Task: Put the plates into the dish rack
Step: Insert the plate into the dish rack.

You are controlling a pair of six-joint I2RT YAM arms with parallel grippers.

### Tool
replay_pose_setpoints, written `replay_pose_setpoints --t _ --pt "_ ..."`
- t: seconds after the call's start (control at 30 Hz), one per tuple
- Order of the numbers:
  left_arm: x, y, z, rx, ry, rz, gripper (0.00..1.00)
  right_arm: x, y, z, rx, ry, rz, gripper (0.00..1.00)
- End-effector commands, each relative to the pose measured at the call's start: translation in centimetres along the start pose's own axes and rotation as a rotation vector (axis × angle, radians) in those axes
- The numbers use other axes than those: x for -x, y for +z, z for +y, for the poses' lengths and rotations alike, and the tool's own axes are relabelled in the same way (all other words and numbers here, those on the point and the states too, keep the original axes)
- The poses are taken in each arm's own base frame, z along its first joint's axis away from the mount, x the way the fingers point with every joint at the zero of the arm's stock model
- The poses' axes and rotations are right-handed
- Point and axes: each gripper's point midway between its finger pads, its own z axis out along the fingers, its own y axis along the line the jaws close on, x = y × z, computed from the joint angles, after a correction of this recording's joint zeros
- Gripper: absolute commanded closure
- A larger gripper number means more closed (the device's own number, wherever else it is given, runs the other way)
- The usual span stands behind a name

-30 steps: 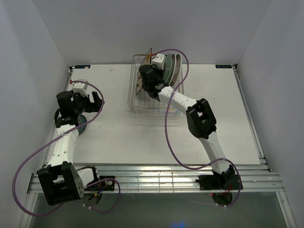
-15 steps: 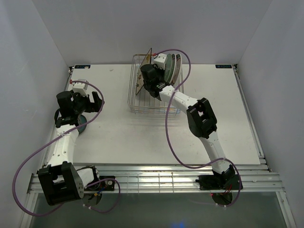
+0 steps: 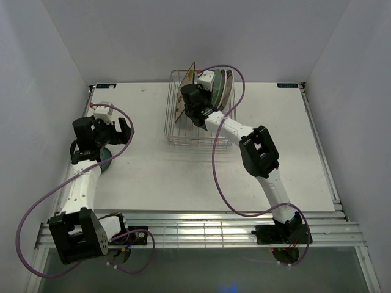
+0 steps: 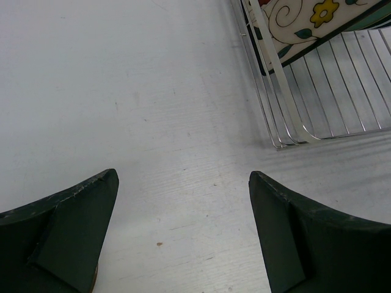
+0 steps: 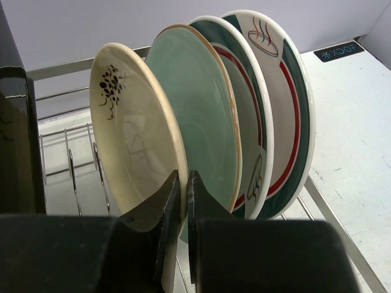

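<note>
The silver wire dish rack (image 3: 183,131) stands at the table's back middle. Several plates stand upright in it: a cream plate (image 5: 131,134), a pale green plate (image 5: 208,104), and two white plates with teal-red rims (image 5: 287,91). My right gripper (image 5: 186,177) is shut on the cream plate's lower rim; it also shows in the top view (image 3: 201,91). The square floral plate (image 4: 305,18) leans at the rack's left end. My left gripper (image 4: 183,177) is open and empty over the bare table. A small dark bluish plate (image 3: 105,161) lies partly hidden under the left arm.
The rack's near corner (image 4: 287,131) lies ahead and to the right of the left gripper. White walls close in the table on three sides. A purple cable (image 3: 229,73) loops over the rack from the right arm.
</note>
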Motion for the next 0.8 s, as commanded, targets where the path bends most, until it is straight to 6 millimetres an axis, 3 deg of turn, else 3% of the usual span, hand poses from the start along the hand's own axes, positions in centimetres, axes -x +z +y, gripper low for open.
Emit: replay_pose_setpoints --t 0.0,0.3,0.47,0.77 --pt "1.0 -0.6 -0.8 -0.021 0.026 -0.031 0.02 1.9 -0.1 -1.0 -0.053 0.055 -0.052 0.92" --pt "1.2 -0.7 -0.8 -0.020 0.028 -0.036 0.02 1.3 0.2 -0.1 -0.024 0.050 -0.046 0.91" --pt "1.1 -0.7 -0.8 -0.021 0.027 -0.034 0.02 0.9 0.2 0.4 0.000 0.059 -0.034 0.80" --pt "1.1 -0.8 -0.8 -0.020 0.030 -0.034 0.02 1.0 -0.1 0.5 0.025 0.078 -0.025 0.77"
